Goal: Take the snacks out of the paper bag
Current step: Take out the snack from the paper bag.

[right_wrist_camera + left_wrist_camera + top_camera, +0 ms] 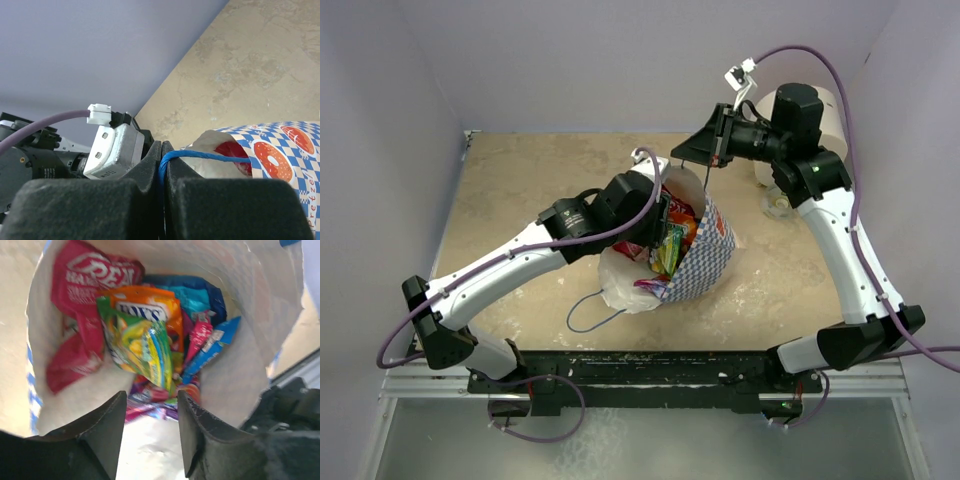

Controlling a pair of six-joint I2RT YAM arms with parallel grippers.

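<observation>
The paper bag point(705, 268), blue-and-white checked outside, stands tilted on the table with its mouth toward the left arm. Inside are the snacks point(672, 240). In the left wrist view a yellow-green packet point(140, 345) lies on top, with a red one point(85, 285), an orange one point(150, 307) and a blue one point(210, 347) around it, against the white inner wall point(240, 305). My left gripper point(151, 396) is open at the bag's mouth, holding nothing. My right gripper point(161, 146) is shut on the bag's blue cord handle point(200, 156) and holds it up behind the bag point(280, 150).
A large white cylinder point(825, 105) stands at the back right behind the right arm. The bag's other blue handle point(590, 310) loops loose on the table near the front edge. Pale walls close in the tan table point(520, 190) on three sides.
</observation>
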